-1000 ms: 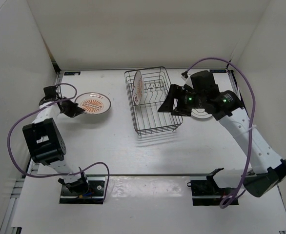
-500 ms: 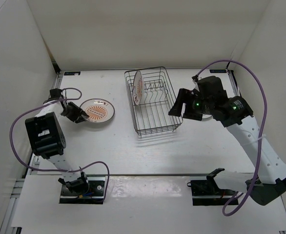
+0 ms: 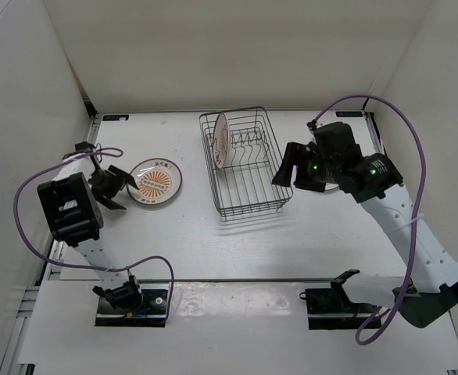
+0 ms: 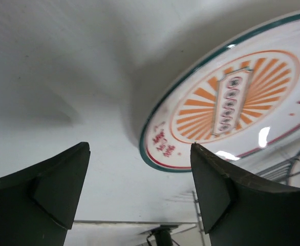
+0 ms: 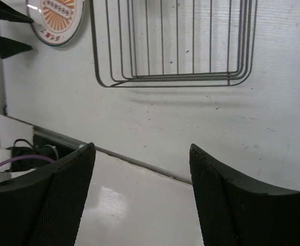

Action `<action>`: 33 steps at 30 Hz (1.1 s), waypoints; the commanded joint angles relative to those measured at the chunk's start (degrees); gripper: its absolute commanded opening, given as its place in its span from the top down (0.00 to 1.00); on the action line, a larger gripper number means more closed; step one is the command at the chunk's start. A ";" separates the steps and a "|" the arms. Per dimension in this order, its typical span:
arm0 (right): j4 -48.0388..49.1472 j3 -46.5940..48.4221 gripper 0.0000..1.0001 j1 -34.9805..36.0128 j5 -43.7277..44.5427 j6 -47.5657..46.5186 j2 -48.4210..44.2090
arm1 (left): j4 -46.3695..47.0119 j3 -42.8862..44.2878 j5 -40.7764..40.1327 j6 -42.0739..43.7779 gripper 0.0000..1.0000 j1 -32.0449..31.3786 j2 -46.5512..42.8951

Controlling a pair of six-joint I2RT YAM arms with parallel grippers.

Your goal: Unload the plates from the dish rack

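Observation:
A plate with an orange sunburst centre lies flat on the table left of the dish rack. My left gripper is open just left of its rim, with nothing between the fingers. The left wrist view has that plate just beyond the open left gripper. A second sunburst plate stands upright in the rack's far left corner. Off the rack's right side my right gripper hangs open and empty. Its wrist view looks down past the open right gripper at the rack and the flat plate.
White walls close in the table at the back and both sides. A purple cable loops over the right arm. The rack's divider prongs stand in its far half. The arm bases sit at the near edge.
My left gripper has opened and let go of the sunburst plate, which now lies on the table. The right arm drew back a little from the rack, still open.

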 commanded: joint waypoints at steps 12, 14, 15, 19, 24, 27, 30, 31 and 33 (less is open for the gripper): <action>13.37 23.25 0.23 -0.14 29.06 -16.65 24.60 | -22.64 31.53 0.10 -8.49 0.00 -3.31 -15.00; 14.45 32.16 0.25 -0.41 26.20 -15.33 31.86 | -23.08 27.95 0.46 -7.61 0.00 -5.14 -20.11; 14.19 35.89 0.31 -0.32 22.60 -15.32 34.34 | -23.00 26.45 0.64 -7.26 0.00 -5.68 -24.23; 14.72 45.77 0.37 7.39 10.82 -17.44 47.62 | -20.55 15.38 -0.77 2.54 0.00 -12.43 -38.55; 13.65 43.31 0.33 6.90 13.42 -18.05 49.83 | -24.38 -1.66 -3.05 8.02 0.00 -14.12 -55.11; 13.22 46.99 0.33 6.36 13.08 -17.96 53.16 | -30.97 -4.93 -4.28 12.07 0.00 -14.21 -61.62; 14.01 47.79 0.33 6.97 14.30 -18.22 55.63 | -37.20 -5.82 -4.81 12.34 0.00 -14.12 -65.84; 13.57 47.79 0.33 7.15 14.65 -18.14 56.50 | -38.11 -5.91 -4.90 11.91 0.00 -14.21 -66.98; 13.04 47.00 0.33 7.59 17.38 -17.87 57.30 | -40.48 -5.65 -5.07 12.25 0.00 -14.12 -68.39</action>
